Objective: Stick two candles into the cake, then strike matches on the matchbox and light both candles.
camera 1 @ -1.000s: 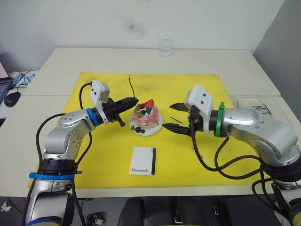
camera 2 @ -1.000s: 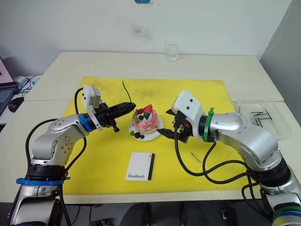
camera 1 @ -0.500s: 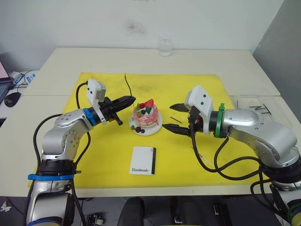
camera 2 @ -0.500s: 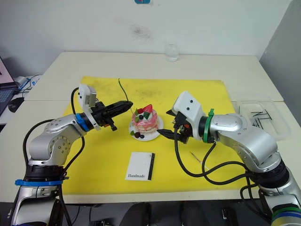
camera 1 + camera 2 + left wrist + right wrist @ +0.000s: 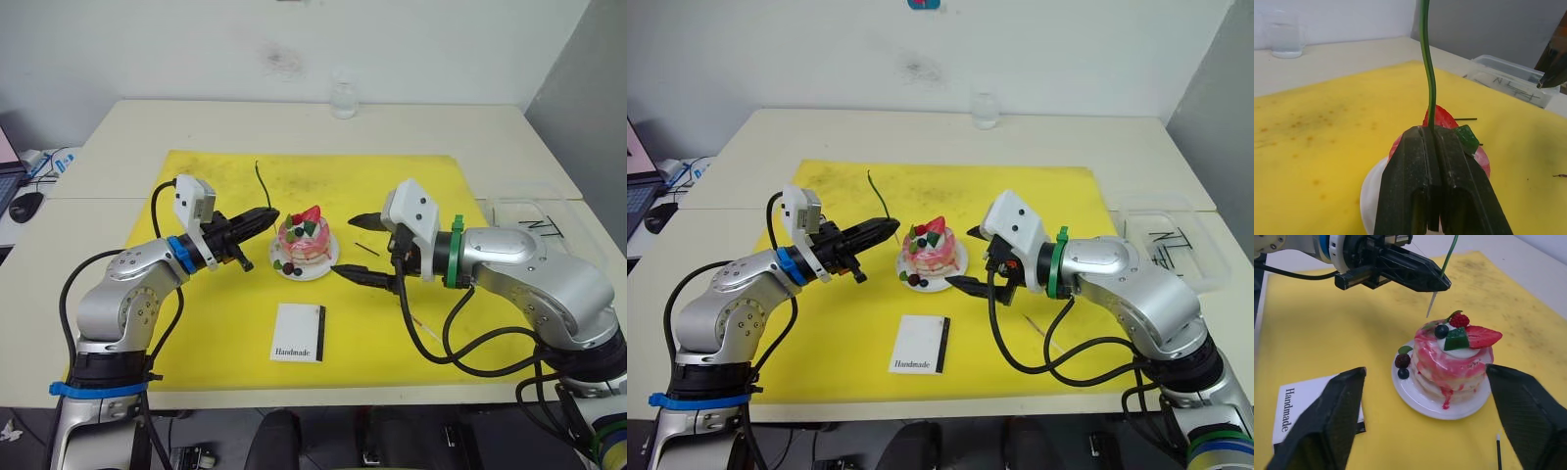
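Green candle (image 5: 260, 186) is clamped in the closed left jaws (image 5: 271, 213), long axis near upright, pale lower tip just short of the cake (image 5: 304, 243). Right jaws (image 5: 367, 250) are held open beside the cake on the robot's right, empty.

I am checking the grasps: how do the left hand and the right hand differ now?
The left hand is shut on the green candle; the right hand is open and holds nothing. The left hand sits beside the cake on the robot's left, its candle's pale tip just above the cake; the right hand faces the cake from the other side. Both point toward the cake.
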{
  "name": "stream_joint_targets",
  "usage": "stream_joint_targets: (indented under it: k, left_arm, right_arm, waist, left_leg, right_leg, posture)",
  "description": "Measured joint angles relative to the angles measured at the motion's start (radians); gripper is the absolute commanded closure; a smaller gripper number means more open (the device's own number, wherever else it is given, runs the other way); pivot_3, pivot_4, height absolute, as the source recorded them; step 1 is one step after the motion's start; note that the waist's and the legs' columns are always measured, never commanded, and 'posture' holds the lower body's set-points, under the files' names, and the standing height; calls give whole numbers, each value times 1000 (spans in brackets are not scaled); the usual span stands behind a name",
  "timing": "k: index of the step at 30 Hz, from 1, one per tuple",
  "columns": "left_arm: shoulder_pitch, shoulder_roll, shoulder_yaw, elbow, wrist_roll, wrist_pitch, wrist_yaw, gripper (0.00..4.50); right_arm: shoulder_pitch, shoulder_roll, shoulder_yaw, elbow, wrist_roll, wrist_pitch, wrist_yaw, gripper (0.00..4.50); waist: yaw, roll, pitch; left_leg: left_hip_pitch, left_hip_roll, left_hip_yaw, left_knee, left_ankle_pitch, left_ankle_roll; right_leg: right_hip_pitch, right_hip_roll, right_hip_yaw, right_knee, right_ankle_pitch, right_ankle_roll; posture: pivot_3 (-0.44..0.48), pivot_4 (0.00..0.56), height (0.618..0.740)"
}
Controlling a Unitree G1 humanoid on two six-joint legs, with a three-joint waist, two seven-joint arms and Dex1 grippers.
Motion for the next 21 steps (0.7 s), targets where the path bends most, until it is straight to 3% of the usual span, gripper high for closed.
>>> stream_joint_targets:
  k: [21]
  left_arm:
    - [-28, -67, -17, 70, 42, -50, 3, 4500]
  right_arm:
    - [17, -3, 9, -23, -49, 6, 29, 7]
  waist:
    - [0, 0, 0]
  left_leg:
    - [1, 0, 0, 5, 0, 0]
  right_leg:
    - [3, 1, 0, -1, 3, 3]
  posture:
    - [0, 150, 735]
